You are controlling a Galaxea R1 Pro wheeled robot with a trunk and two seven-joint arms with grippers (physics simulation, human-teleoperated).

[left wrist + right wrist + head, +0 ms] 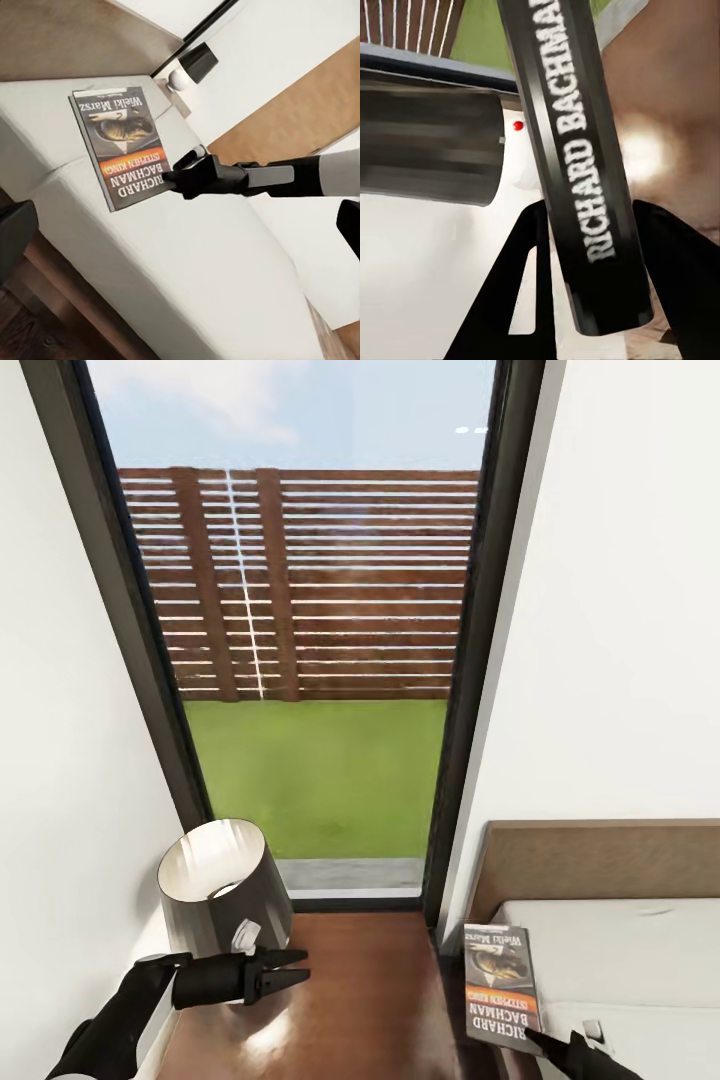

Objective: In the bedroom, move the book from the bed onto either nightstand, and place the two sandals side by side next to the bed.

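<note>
The right hand (182, 174) has its two fingers pinched on the lower edge of the book (499, 985), and from its own wrist camera the spine (577, 172) runs straight up between the black fingers (521, 285), gripped firmly as far as I can see. The book is held cover-up at the bed's (620, 960) left edge, near the headboard, right by the gap between the mattress and the nightstand (370, 1000); whether it rests on the mattress or is just clear of it I cannot tell. The left hand (300, 970) hovers over the nightstand's glossy top with its fingers wide open, holding nothing, just in front of the lamp (222, 885). To my eye the step is the carry across to the nightstand. Done well, it wants the book kept level, lifted enough to clear the bed frame, and set flat on the bare wood nearer the window (310, 660) side, away from the lamp. The left arm can stay where it is, since it sits clear of the landing spot.
</note>
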